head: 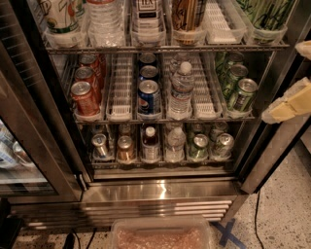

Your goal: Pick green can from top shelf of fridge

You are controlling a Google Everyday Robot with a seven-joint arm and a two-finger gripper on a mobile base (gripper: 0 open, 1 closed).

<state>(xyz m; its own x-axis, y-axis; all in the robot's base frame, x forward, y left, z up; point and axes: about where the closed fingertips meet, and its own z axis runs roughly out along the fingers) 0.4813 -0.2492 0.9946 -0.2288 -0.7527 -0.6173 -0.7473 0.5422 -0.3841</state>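
Observation:
The fridge [160, 190] stands open in front of me. Its top shelf [121, 49] runs across the top of the camera view and holds tall cans and water bottles in plastic lane trays. The green can [266, 13], bright green with black and white streaks, stands in the right-most tray, its top cut off by the frame edge. My gripper [297, 78] is at the right edge, below and to the right of the green can, outside the fridge's right post. Its two cream fingers [290, 104] stand apart with nothing between them.
The middle rack holds red cans [85, 97], blue cans [148, 96], a water bottle [181, 92] and smaller green cans [240, 92]. The glass door [29, 146] on the left is shut. A plastic bin [160, 236] sits on the floor in front, beside a blue tape cross [226, 234].

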